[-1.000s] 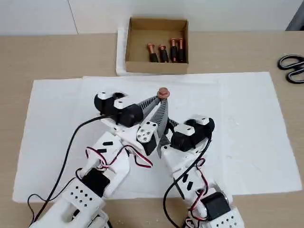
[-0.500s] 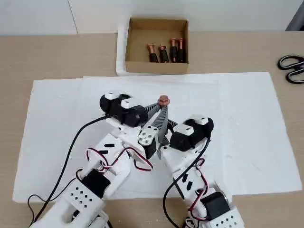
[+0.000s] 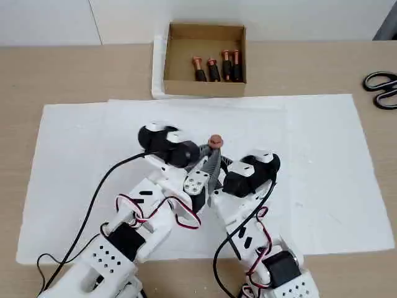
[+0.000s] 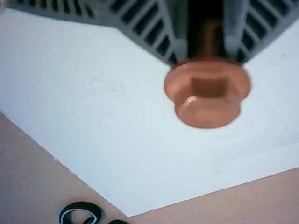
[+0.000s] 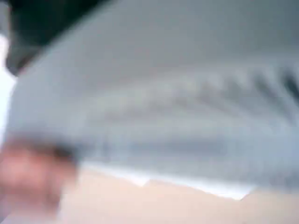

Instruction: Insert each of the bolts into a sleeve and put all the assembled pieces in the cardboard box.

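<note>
**Ana:** What did you have on screen from above?

**Me:** The worktop (image 3: 74,68), with a white paper sheet (image 3: 322,161) spread over most of it. I took the sheet to be there so that small parts stood out. My two arms came in from six o'clock and met at the middle of the sheet, the left arm (image 3: 149,205) from seven and the right arm (image 3: 248,186) from five. I judged they were angled together so one could steady a part while the other fitted it.

**Ana:** And the box?

**Me:** The cardboard box (image 3: 205,89) sat at twelve o'clock, just past the sheet and open side up. Four assembled pieces (image 3: 217,67) were lined up toward its three-o'clock side. Scissors (image 3: 381,89) lay between two and three o'clock, well apart from the work.

**Ana:** What about the claws?

**Me:** The left claw (image 4: 206,46) was closed narrow on the bolt (image 4: 207,95). Its fingers sat either side of the shank, and the copper head stuck out past the tips, above the paper. The right claw (image 3: 213,156) pointed toward ten or eleven, just beside the bolt. I couldn't tell whether it was wide or closed, nor whether a sleeve was on the shank.

**Ana:** How far along were you?

**Me:** I reckoned this was a fifth piece, mid-assembly and not yet boxed.
</note>
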